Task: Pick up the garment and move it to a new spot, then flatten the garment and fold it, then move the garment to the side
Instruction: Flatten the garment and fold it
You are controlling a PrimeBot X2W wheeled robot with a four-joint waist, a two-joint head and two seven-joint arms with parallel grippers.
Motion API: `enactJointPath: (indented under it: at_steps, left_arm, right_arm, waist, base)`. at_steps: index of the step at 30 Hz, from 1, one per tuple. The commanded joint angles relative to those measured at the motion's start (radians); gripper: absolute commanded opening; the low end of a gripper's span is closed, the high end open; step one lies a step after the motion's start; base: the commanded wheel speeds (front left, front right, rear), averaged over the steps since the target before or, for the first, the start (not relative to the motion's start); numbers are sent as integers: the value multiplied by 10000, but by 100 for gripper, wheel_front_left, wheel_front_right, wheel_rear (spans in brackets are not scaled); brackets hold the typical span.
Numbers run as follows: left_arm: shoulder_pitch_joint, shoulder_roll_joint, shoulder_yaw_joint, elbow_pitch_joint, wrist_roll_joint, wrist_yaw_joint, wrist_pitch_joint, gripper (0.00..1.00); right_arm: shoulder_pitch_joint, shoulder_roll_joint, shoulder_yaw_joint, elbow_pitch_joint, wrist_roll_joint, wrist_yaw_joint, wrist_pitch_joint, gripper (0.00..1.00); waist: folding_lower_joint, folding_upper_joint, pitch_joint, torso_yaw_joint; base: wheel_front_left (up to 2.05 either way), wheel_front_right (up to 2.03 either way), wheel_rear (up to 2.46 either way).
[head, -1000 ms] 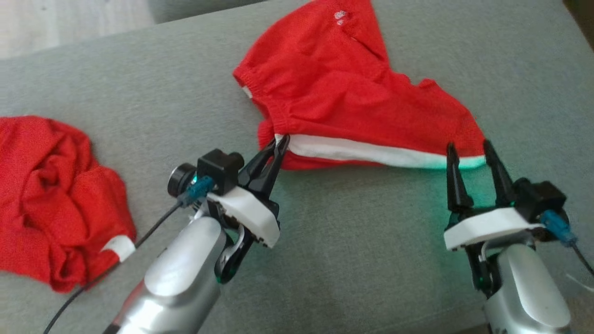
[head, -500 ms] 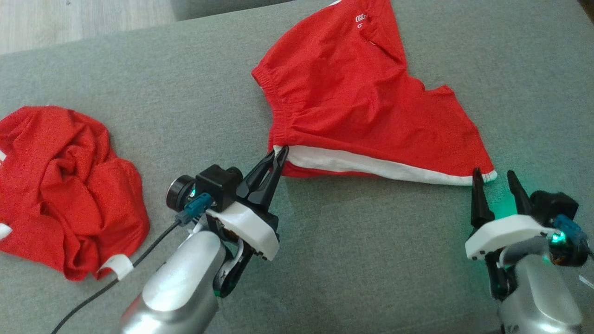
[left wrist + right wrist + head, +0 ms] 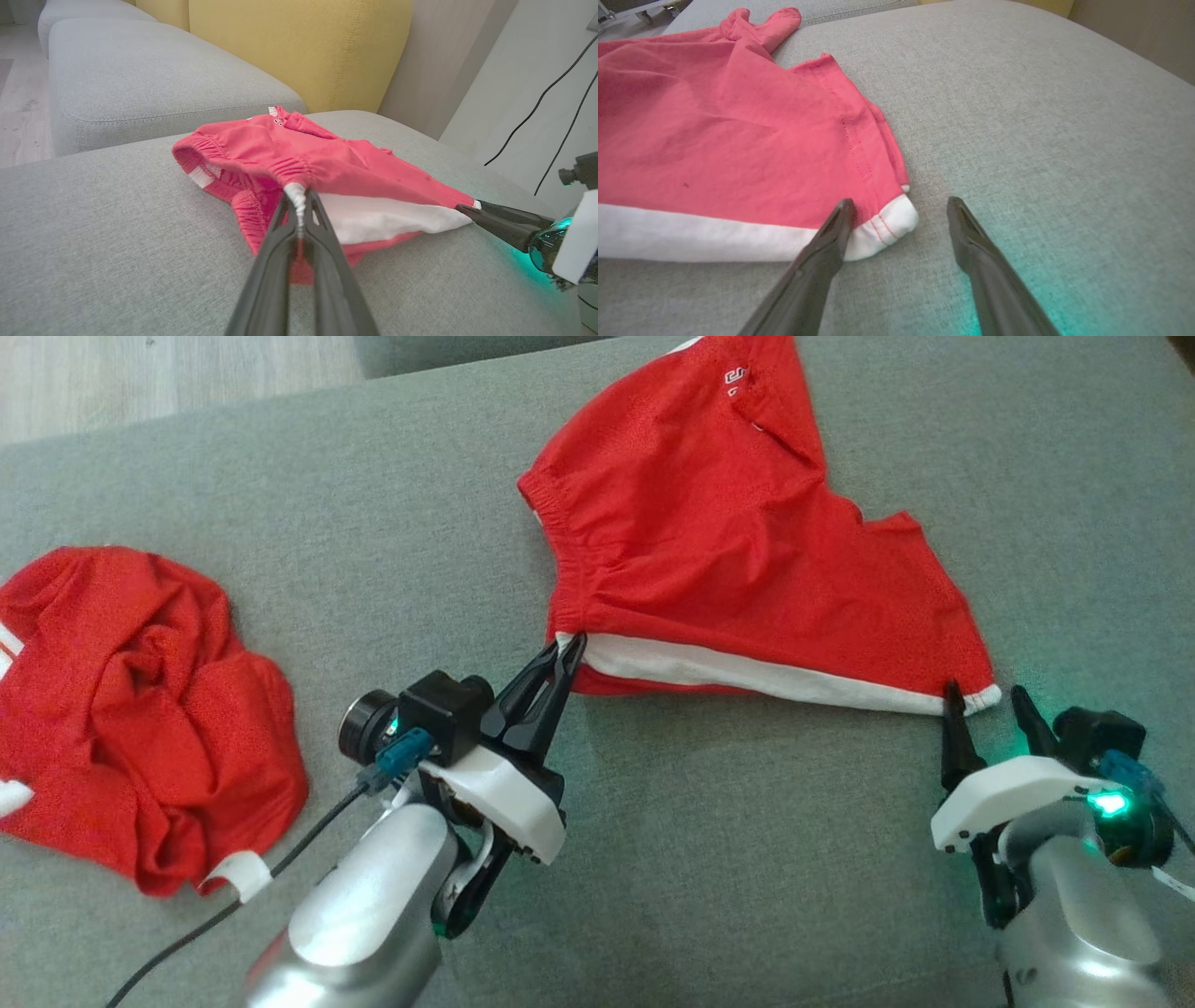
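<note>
The red shorts lie spread on the grey sofa cushion, toward its far middle. Their gathered elastic waistband faces the robot's left, and a white side stripe runs along the near edge. The left tool is pinched tight on the waistband end of that stripe, and in the left wrist view a small fold of white elastic is squeezed between its fingers. The right tool stands wide apart at the other end of the stripe. In the right wrist view one finger sits at the white hem corner and the other rests over bare cushion, so that corner is bracketed but not gripped. The cloth looks thin, light and limp. It should drape and sag wherever it is unsupported, and it may drag rather than slide on the rough upholstery, so a pinch at a single point would let it bunch up. The sturdier places to hold are likely the stitched hem corner and the thick waistband, one in each tool, so the stripe edge can be pulled taut between them. A shallow pinch on the hem might catch only the top layer. By count there are two red garments: these shorts and a crumpled red garment well apart at the robot's left, with bits of white trim showing. There are two tools. The left wrist view shows two grey seat cushions, at least two yellow back cushions and two dark cables on the wall behind.
</note>
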Motion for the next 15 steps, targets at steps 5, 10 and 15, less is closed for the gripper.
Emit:
enactJointPath:
  at_steps: [5,10,15]
  left_arm:
    - [-95,255,235,-395,-39,135,-38,0]
    - [-15,350,281,-351,-93,216,-39,0]
    - [110,576,424,-342,-152,338,-159,0]
  right_arm:
    - [-387,-30,452,135,-6,-7,-125,16]
    - [-476,-30,745,115,165,-7,-294,0]
    - [-565,-30,1194,-292,846,-7,-493,0]
  waist:
    - [0,0,-65,-50]
    - [0,0,-185,-130]
    - [0,0,-498,-251]
  base:
    - [0,0,0]
    - [0,0,0]
    - [0,0,0]
